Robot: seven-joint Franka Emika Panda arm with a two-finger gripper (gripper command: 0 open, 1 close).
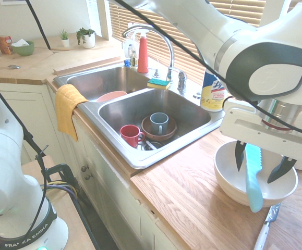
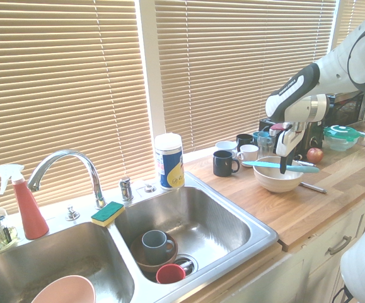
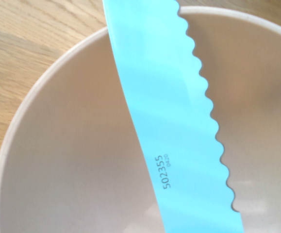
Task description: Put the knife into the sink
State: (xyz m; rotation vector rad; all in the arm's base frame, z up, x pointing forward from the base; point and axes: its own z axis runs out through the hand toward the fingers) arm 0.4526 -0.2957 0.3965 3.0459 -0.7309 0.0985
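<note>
home kitchen: two-basin steel sink [image 2: 245, 243] with arched faucet [image 2: 65, 165] well off from the fingers [image 2: 283, 169], mugs inside, wooden worktop [image 1: 192, 192], window blinds [image 2: 75, 82], spray bottle [image 2: 26, 205], sponge [image 2: 108, 213], white cabinets [image 1: 117, 179].

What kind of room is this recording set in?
A home kitchen, most likely: a stainless two-basin sink with an arched faucet is set in a wooden countertop, with mugs in one basin and a white bowl bearing a turquoise knife.
</note>
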